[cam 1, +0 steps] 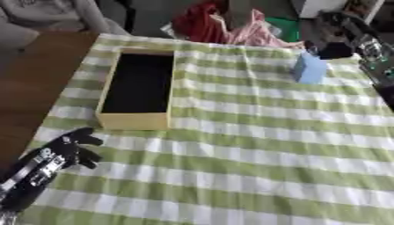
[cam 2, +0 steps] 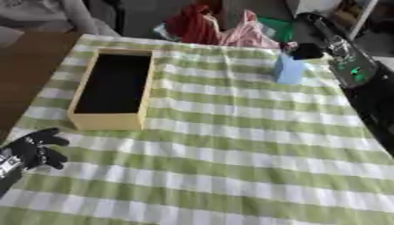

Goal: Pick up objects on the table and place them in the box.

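Left eye view looks down on a table [cam 1: 254,176] spread with a green-and-white checked cloth, which fills most of the scene and runs slightly askew. On its far left part sits the box [cam 1: 135,121], a long open wooden tray with pale yellow walls and a dark inside, its length running away from the robot; nothing can be made out inside it. Beyond the far edge of the table lies a heap of cloth [cam 1: 219,24], red and pink with some green beside it. The right arm [cam 2: 342,52] comes in from the upper right corner, black with silver parts and a small green light, and reaches down to the far right part of the table. The left hand [cam 1: 77,147] shows near the lower left corner, hovering over the table's left edge a little nearer than the box, apart from it, its black fingers spread and relaxed, holding nothing. The right hand [cam 2: 306,51] is a dark shape sitting right at the top of the blue block [cam 2: 289,70], a small light-blue upright object standing on the cloth well apart from the box; whether its fingers are closed round the block cannot be told.
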Available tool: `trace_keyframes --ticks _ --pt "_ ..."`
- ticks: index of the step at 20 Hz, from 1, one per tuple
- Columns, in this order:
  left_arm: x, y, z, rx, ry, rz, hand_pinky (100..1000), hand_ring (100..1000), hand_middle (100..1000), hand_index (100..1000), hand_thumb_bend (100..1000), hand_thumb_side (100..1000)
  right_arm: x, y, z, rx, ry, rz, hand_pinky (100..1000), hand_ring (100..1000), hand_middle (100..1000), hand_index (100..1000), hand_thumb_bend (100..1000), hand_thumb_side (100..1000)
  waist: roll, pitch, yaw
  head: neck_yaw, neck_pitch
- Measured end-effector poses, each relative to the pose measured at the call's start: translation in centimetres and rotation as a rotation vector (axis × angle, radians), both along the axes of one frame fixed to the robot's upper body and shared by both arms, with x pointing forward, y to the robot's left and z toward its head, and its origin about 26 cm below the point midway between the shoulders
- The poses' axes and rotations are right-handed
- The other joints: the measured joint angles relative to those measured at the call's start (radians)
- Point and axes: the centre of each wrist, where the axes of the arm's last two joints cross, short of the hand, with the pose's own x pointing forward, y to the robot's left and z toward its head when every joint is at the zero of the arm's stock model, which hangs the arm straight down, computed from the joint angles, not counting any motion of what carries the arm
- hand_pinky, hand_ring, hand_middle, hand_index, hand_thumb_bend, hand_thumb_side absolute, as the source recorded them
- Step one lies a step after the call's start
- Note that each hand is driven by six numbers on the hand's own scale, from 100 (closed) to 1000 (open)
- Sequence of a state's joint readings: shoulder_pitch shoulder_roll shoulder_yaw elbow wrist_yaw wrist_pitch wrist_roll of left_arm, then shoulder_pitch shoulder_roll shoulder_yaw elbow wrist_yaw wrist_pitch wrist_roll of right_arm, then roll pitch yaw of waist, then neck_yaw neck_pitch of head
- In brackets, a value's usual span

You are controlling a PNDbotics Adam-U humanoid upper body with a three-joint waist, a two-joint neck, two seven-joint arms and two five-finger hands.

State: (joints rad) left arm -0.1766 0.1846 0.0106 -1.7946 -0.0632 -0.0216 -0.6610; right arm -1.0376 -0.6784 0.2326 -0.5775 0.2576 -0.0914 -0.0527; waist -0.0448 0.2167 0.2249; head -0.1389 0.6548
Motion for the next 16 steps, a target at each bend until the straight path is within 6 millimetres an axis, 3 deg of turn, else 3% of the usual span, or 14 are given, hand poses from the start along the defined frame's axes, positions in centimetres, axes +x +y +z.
trace_keyframes --ticks 7,16 --pt "0.0 0.0 0.1 0.005 -0.003 -0.001 682 694 775 957 100 900 -0.2 -0.6 -0.7 -0.068 -0.022 -0.143 861 1000 883 943 304 276 0.006 0.017 0.009 -0.012 -0.02" --pt "0.2 -0.1 0.3 0.01 -0.012 -0.006 683 694 776 958 100 907 0.1 0.0 -2.0 -0.143 0.009 -0.182 834 981 876 945 296 313 0.006 0.035 0.015 -0.016 -0.025"
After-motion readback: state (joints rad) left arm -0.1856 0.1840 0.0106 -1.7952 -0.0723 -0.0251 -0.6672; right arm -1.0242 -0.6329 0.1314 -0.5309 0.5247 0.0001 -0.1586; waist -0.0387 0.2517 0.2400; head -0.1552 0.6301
